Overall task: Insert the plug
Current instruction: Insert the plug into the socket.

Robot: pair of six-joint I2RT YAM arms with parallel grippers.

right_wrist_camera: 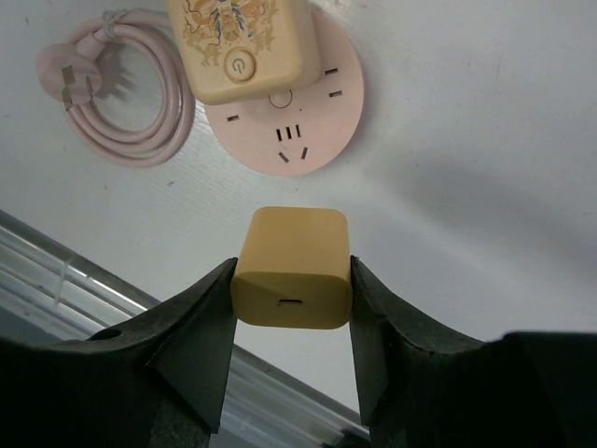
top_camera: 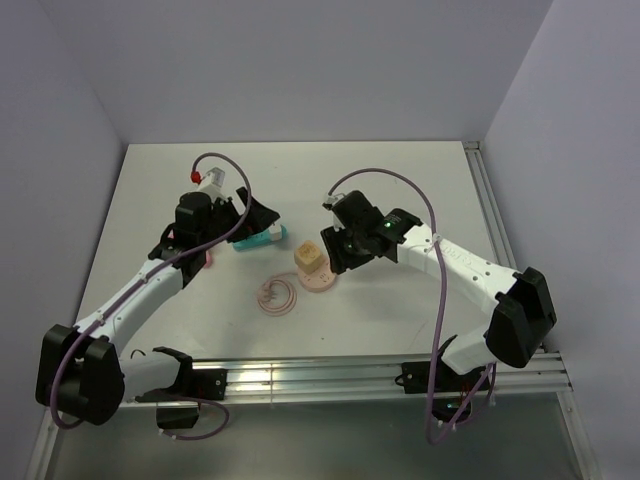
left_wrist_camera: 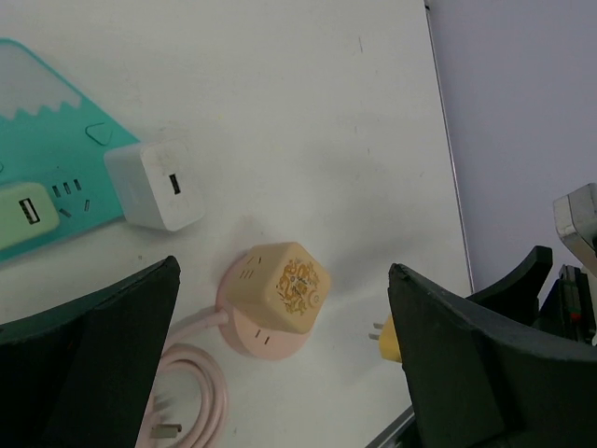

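The yellow plug (right_wrist_camera: 293, 268) is in the middle of my right wrist view, squeezed between the two fingers of my right gripper (right_wrist_camera: 292, 289). In that picture it is just below the round pink socket (right_wrist_camera: 303, 140) and not touching it. A cream cube (right_wrist_camera: 238, 42) sits on the socket, at the top. My left gripper (left_wrist_camera: 283, 275) is spread wide over the white tabletop (left_wrist_camera: 308, 112) and holds nothing

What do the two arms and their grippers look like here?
The left arm and right arm have white links and bulky black joints, each trailed by a looping mauve cable. The left gripper and right gripper carry broad, black, wedge-shaped fingers. A red light sits at the left wrist, a green light on the right.
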